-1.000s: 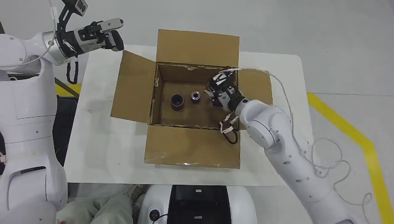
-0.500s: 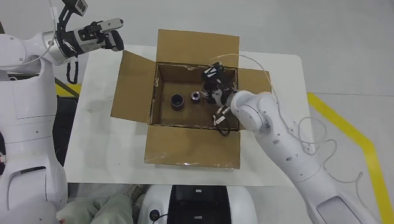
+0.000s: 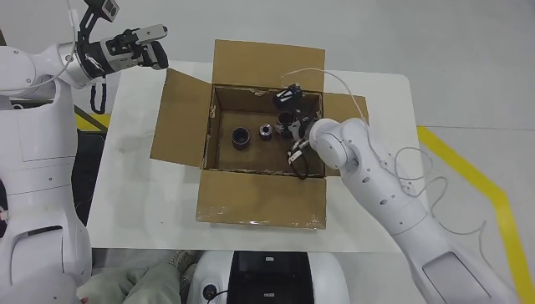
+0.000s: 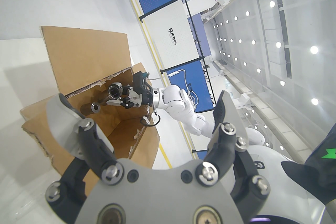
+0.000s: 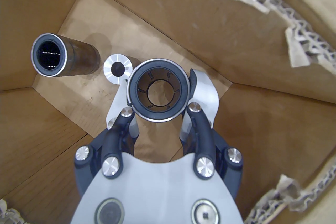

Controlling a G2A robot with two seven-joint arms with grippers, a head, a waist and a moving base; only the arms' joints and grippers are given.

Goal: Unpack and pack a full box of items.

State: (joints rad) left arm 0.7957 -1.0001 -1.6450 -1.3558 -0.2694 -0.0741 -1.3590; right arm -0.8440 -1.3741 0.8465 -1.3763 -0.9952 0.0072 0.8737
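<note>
Right gripper (image 3: 288,122), inside the cardboard box (image 3: 259,197) near its 3 o'clock wall: fingers (image 5: 207,93) clamped on a linear bearing (image 5: 158,89). At its 9 o'clock sit a silver flanged bushing (image 5: 117,68) and, beyond it, a longer dark bearing (image 5: 65,58). Left gripper (image 3: 159,43), off the desk's (image 3: 134,187) 10 o'clock corner: fingers wide apart, holding nothing.

Lighting was bright and even from ceiling spots (image 4: 314,49); box (image 5: 199,33) inside looked dimmer, wrist views probably fisheye-warped at edges.
</note>
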